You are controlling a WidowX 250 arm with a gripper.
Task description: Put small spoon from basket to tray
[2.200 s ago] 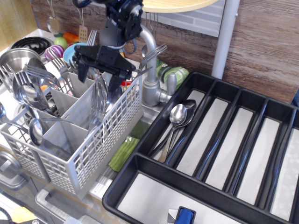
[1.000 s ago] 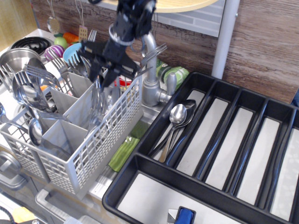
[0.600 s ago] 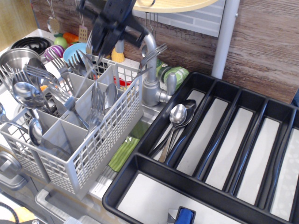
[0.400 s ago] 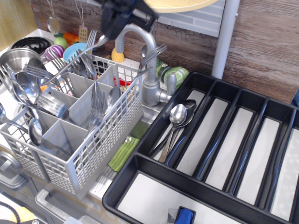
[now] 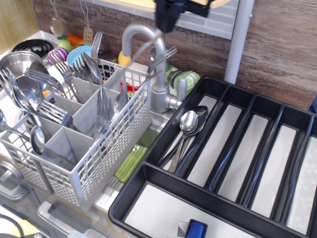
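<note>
One thin pale streak, taken to be the small spoon, is seen slanting down from the gripper, clear of the basket and crossing in front of the steel tap. It is too blurred for its bowl to be told from its handle. The gripper itself is a dark blur cut by the top edge, so whether its jaws are wide or closed cannot be told, though the streak hanging from it suggests a hold.

Such a teaspoon is judged light, stiff and slippery. A firm pinch across the flat of the handle would be wanted, since a polished shaft can pivot or slide in the jaws.

Below the gripper and off toward the lower right, the tray is laid out with long pale-bottomed compartments. Several spoons are already lying in the compartment nearest the tap, and the others look bare except the front one, which holds a blue-handled item. Below and off to the other side, the basket is crowded with upright cutlery. Two forks are seen sticking out just under the gripper, beside the tap, and could be snagged
</note>
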